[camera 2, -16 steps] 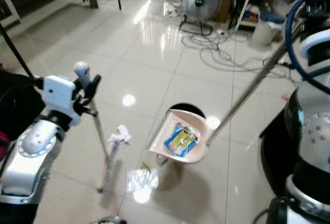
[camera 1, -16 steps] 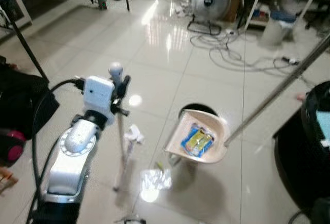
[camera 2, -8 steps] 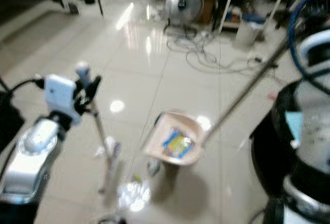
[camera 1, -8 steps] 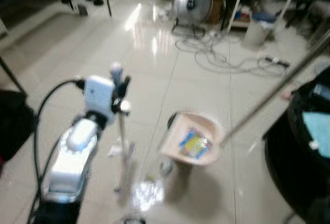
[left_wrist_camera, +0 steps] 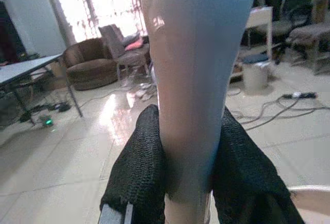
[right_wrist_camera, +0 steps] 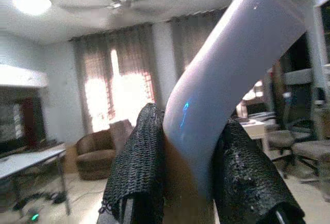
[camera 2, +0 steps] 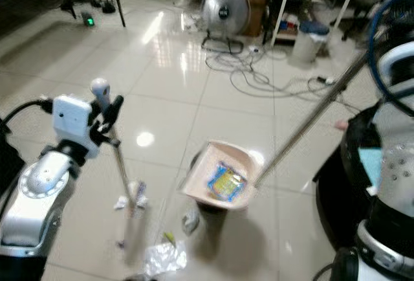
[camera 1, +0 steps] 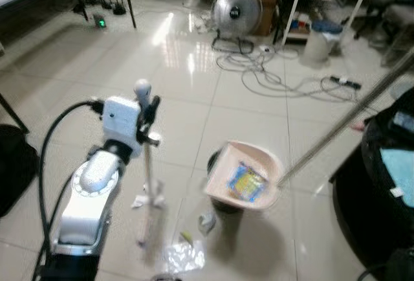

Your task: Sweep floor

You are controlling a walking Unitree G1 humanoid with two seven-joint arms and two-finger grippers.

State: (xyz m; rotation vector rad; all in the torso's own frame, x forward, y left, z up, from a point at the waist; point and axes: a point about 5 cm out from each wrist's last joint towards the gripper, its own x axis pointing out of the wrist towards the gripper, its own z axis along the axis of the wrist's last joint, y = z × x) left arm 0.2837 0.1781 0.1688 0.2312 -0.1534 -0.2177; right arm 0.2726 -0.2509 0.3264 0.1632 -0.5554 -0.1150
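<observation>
The left gripper [left_wrist_camera: 188,182] is clenched on the pale broom handle [left_wrist_camera: 198,79] at left of centre in the head views, the thin broom [camera 1: 147,190] running down to blurred bristles on the glossy tiled floor [camera 1: 181,87]. The right gripper [right_wrist_camera: 188,182] grips the curved handle end [right_wrist_camera: 227,74] of the long-poled cream dustpan [camera 1: 246,176], which sits low centre, tilted, with a blue-and-yellow wrapper [camera 1: 246,181] in it. Near the broom's foot lie white paper scraps [camera 1: 140,201] and crumpled clear plastic [camera 1: 181,255]; a floor fan [camera 1: 236,9] and tangled cables [camera 1: 284,77] stand at upper centre.
</observation>
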